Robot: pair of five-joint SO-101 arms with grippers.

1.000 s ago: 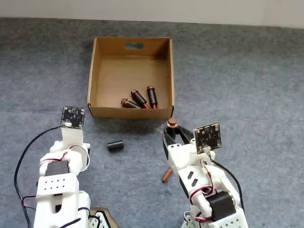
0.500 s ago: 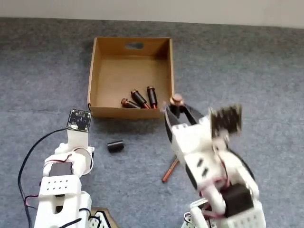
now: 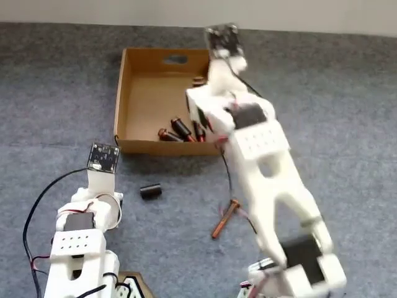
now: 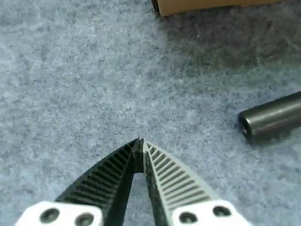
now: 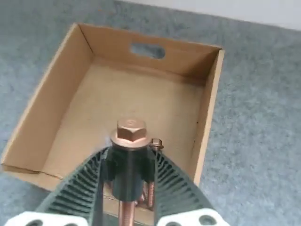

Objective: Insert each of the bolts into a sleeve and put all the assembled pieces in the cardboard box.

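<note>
Swung forward over the cardboard box [image 5: 61,70], pinching a sleeved bolt [image 5: 130,134] in the right pincer [image 5: 128,155]. Rests the left pincer [image 4: 141,146], pressed together, near a loose sleeve [image 4: 273,117]. Risks bouncing the piece out if released high.

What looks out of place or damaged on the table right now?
Nothing damaged or spilled. One bolt and one black sleeve lie apart on the carpet outside the cardboard box, not yet joined. The right gripper holds an assembled piece above the box.
</note>
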